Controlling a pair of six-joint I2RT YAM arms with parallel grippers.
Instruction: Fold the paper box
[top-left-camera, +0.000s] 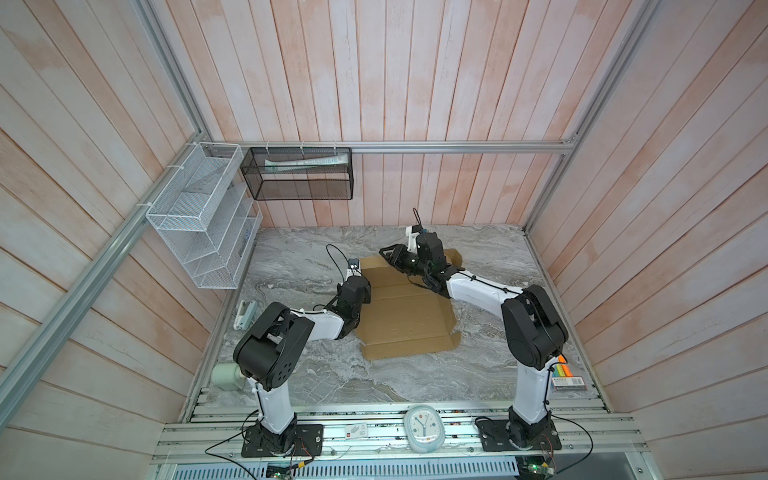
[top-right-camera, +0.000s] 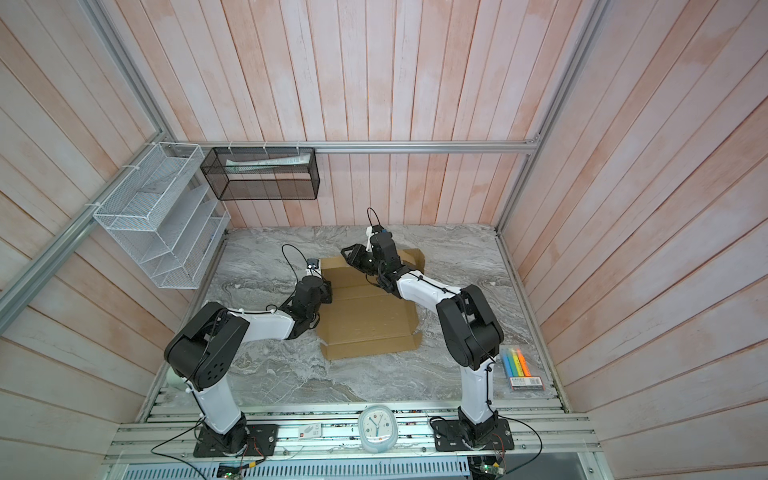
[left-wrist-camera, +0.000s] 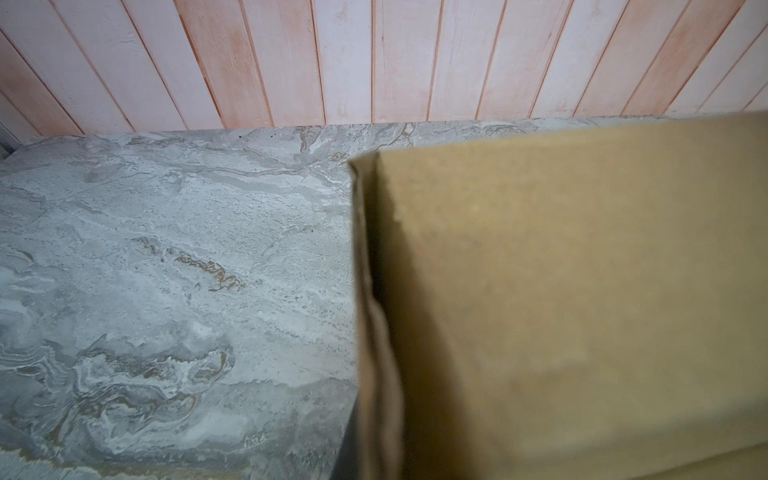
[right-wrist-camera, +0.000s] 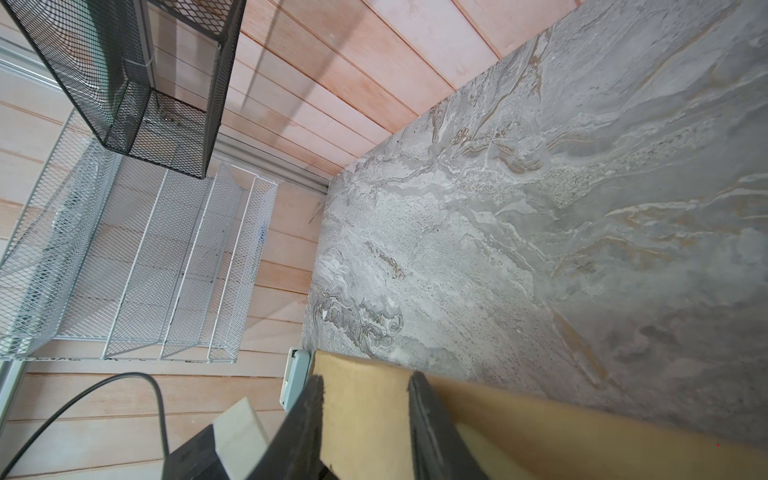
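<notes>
In the middle of the grey table (top-left-camera: 316, 382), you see the paper box (top-left-camera: 405, 320) lying open. Your left gripper (top-left-camera: 365, 293) sits at its left edge, fingers pressed together. Your right gripper (right-wrist-camera: 366, 380) is at the far edge, fingers spread, with brown card between them.

Two robot arms, the left arm (top-left-camera: 291, 324) and the right arm (top-left-camera: 482, 291), each end in one gripper: the left gripper (top-left-camera: 365, 289) and the right gripper (right-wrist-camera: 365, 378), the latter showing two fingers (right-wrist-camera: 307, 419). One paper box (top-left-camera: 407, 324), a flat brown blank, lies beneath both sets of jaws. Two wire baskets hang well away from the jaws: one white basket (top-left-camera: 195, 232) and one black basket (top-left-camera: 299, 178). Behind the jaws, near the arm bases, are one clock (top-left-camera: 424, 428), one highlighter pack (top-right-camera: 519, 368), one pale roll (top-left-camera: 224, 376) and one small card (top-left-camera: 356, 431).
</notes>
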